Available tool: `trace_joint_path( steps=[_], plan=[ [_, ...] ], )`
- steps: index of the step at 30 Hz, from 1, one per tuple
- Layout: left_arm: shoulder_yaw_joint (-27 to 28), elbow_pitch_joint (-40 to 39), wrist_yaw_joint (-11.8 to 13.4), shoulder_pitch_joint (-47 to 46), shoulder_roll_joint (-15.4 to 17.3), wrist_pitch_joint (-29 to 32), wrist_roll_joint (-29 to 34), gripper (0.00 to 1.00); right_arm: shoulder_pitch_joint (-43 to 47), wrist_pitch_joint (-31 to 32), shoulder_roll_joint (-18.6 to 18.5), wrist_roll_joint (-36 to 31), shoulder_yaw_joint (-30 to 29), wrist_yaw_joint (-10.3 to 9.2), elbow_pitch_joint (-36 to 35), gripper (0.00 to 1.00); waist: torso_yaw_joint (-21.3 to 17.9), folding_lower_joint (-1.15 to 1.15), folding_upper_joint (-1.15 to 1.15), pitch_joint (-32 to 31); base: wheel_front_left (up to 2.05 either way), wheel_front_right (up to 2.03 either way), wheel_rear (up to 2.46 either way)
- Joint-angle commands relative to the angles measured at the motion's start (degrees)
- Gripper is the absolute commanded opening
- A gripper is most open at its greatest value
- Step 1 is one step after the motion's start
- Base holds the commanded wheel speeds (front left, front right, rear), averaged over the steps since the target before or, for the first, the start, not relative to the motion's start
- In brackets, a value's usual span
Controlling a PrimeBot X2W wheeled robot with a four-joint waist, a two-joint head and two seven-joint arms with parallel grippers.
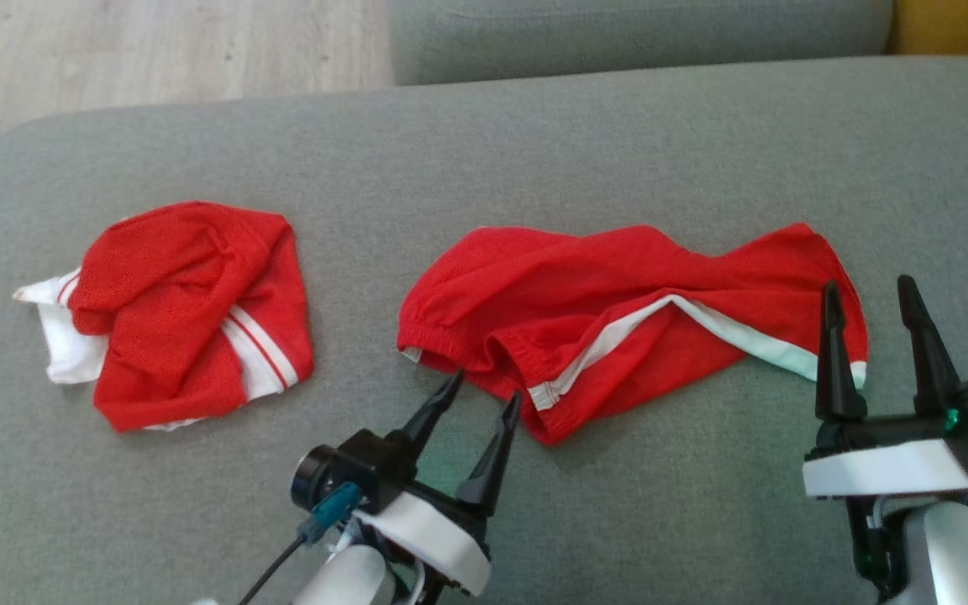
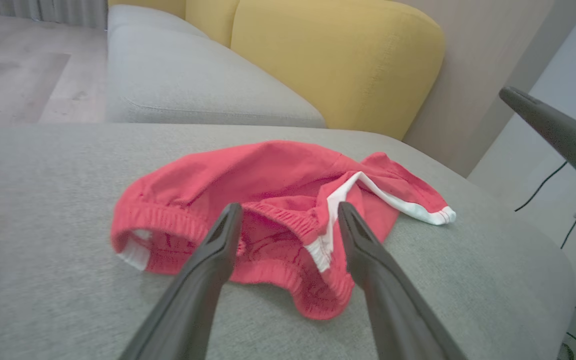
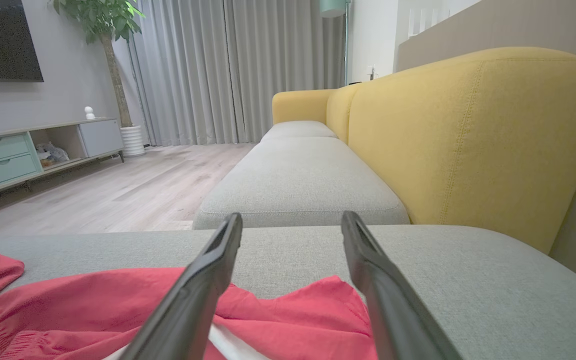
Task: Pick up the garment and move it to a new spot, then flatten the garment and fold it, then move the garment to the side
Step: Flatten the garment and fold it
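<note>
A grey sofa cushion [image 1: 534,151] was spread across the head view. On it the garment [image 1: 618,294], a pair of red shorts, was laid rumpled at centre-right, with its long axis running left to right across the robot's front. A second red garment [image 1: 190,311] was bunched well apart on the cushion's left side. The left gripper [image 1: 486,386] was held with jaws wide apart and nothing between them, its tips just beside the elastic waistband [image 1: 429,340] at the shorts' near left end. The right gripper [image 1: 867,282] was likewise spread and empty, poised at the leg end [image 1: 778,269] on the right. Each end was thus matched to its nearer arm, and a two-handed lift was judged likely. The right hem was partly covered by a right finger. How the layers lay was hidden by the twist along the white stripe [image 1: 618,336], and whether any fingertip touched cloth could not be settled.
</note>
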Motion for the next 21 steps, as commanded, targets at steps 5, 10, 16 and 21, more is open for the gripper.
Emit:
trace_joint_path(
  steps=[5,10,16,21],
  plan=[
    [-2.1,1.7,-0.3,-4.7,-0.1,2.1,-2.4,1.00,-3.8,-0.5,-0.4,-0.1,2.7,0.39,-1.8,1.00,-2.3,0.00,0.00,2.5,0.00,0.00,0.00],
    [-3.8,4.0,0.5,-6.6,-0.1,2.6,-3.1,1.00,-4.7,-0.5,-0.4,0.2,2.4,0.39,-1.9,1.00,-4.1,0.00,0.00,3.9,0.00,0.00,0.00],
    [-4.7,5.9,1.1,-8.1,-0.1,2.1,-3.9,1.00,-4.9,-0.5,-0.4,0.2,2.7,0.39,-1.8,1.00,-5.4,0.00,0.00,4.5,0.00,0.00,0.00],
    [-5.7,7.0,1.1,-9.2,-0.1,1.7,-4.8,1.00,-5.2,-0.5,-0.4,0.3,2.6,0.39,-1.9,1.00,-6.4,0.00,0.00,4.8,0.00,0.00,0.00]
  ],
)
